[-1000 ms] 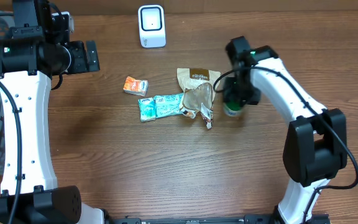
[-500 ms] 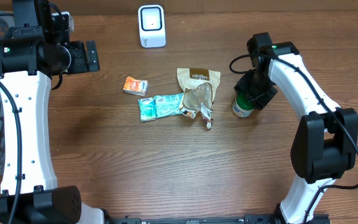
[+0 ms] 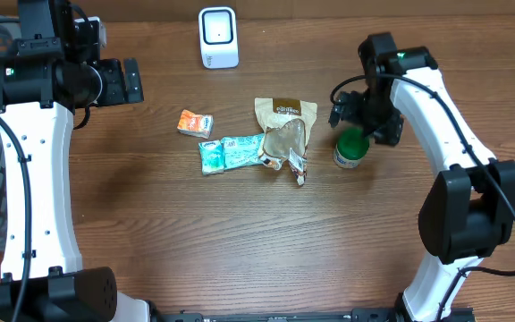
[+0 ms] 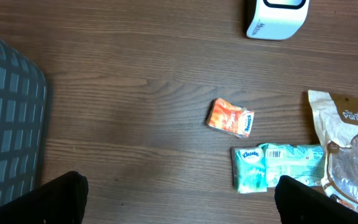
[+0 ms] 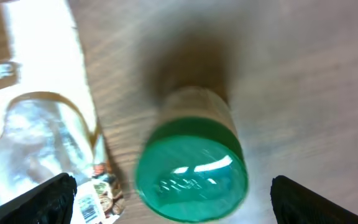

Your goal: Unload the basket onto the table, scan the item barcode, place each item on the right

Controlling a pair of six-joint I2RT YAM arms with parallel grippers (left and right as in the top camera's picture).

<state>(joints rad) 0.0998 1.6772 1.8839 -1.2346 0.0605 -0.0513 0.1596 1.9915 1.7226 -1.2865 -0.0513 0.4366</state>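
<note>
while the right arm stretches out from its base and folds back at the elbow toward the scanner (image 3: pixel 218 38), its wrist points down and the right gripper (image 3: pixel 363 122) hangs just over the green-capped bottle (image 3: pixel 351 148). its fingers (image 5: pixel 50 198) are spread wide, one on each side of the cap and clear of it. the bottle stands upright on the table (image 3: pixel 240 233), well to the right of the scanner and nearer the robot. the left arm stands tall far to the left of the scanner, and the left gripper (image 3: pixel 129 80) points toward the scanner's side, claws wide apart and pinching nothing. nearer the robot than the scanner lie an orange packet (image 4: pixel 229 118), a teal tissue pack (image 4: pixel 277 167) and a brown pouch (image 3: pixel 283 114), the pouch touching the tissue pack.
</note>
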